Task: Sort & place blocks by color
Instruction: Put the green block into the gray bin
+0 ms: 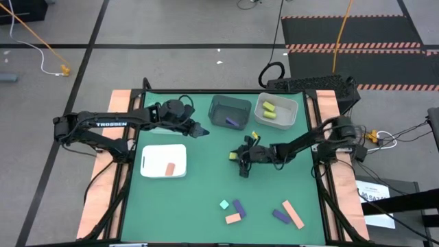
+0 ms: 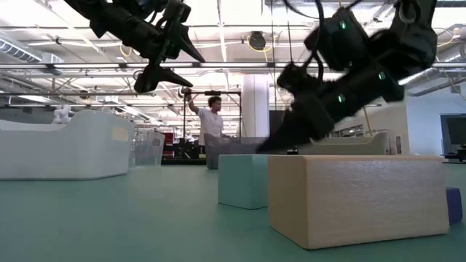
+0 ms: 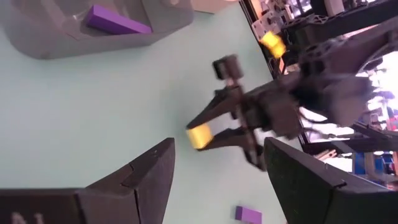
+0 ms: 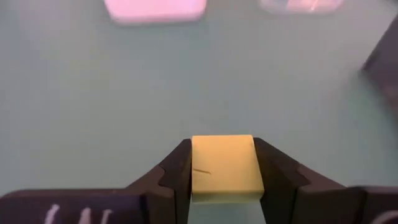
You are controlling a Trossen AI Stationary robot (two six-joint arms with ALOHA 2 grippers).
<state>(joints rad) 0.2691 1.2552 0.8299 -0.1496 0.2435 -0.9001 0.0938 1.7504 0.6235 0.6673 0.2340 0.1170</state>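
Mid-table, clear of the dark bin (image 1: pixel 230 111), the clear bin (image 1: pixel 276 110) and the white tray (image 1: pixel 164 161), the right tool (image 1: pixel 236 158) grips a small yellow-green block (image 4: pixel 224 168), a plain cube squeezed between both fingers. The right arm reaches in low from the table's right edge; the left tool (image 1: pixel 202 130) hovers half-open near the dark bin, holding nothing.

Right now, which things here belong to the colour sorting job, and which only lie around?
Job: yellow block between right gripper fingers; loose blocks; dark bin; clear bin; white tray; left gripper.
Around: cables; person behind.
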